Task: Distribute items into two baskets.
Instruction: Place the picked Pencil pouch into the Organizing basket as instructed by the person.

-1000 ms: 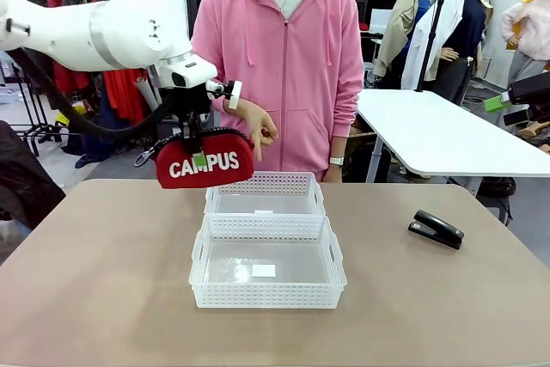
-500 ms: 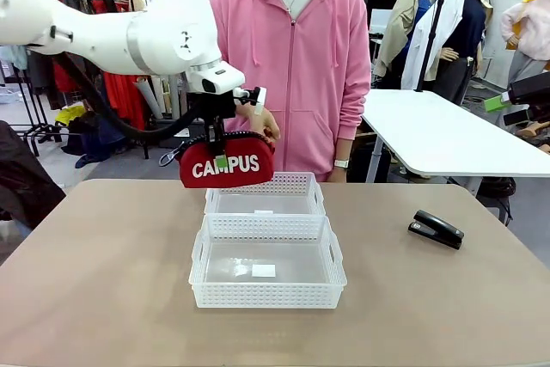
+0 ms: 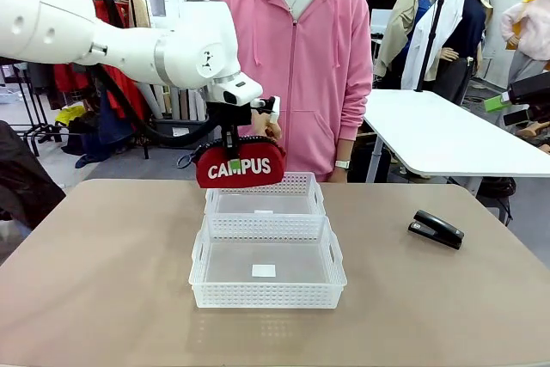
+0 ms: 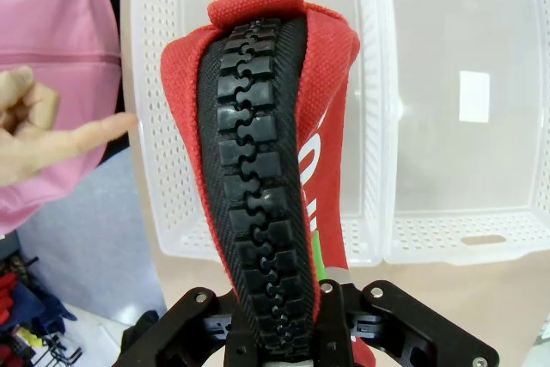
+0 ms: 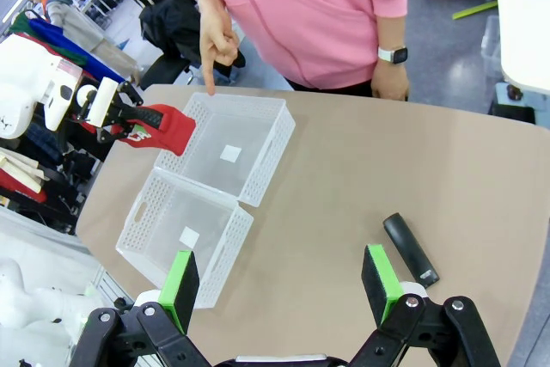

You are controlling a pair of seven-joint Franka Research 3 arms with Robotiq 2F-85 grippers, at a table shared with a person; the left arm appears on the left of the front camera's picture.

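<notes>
The left gripper (image 3: 234,163) is clamped tight on the top of a red soft fabric zip pouch (image 3: 245,168), its green pads pinching the cloth on either side of the chunky black zip, so the pouch hangs lengthwise below the wrist. It is held in the air just above the farther white perforated plastic basket (image 3: 266,183), over that basket's left end and not yet inside it, probably so that it can be lowered straight in. White block letters on the pouch's side read "CAMPUS". A person's hand (image 5: 216,39) points an index finger down at that basket's corner, seemingly marking it as the target. The matching nearer white basket (image 3: 266,296) touches it, and each floor carries a small white sticker with no legible print. The right gripper (image 5: 279,283) hangs wide apart and empty above the tan table (image 3: 103,298). A black desk stapler (image 3: 436,229) lies well apart from both baskets, on the robot's right.
</notes>
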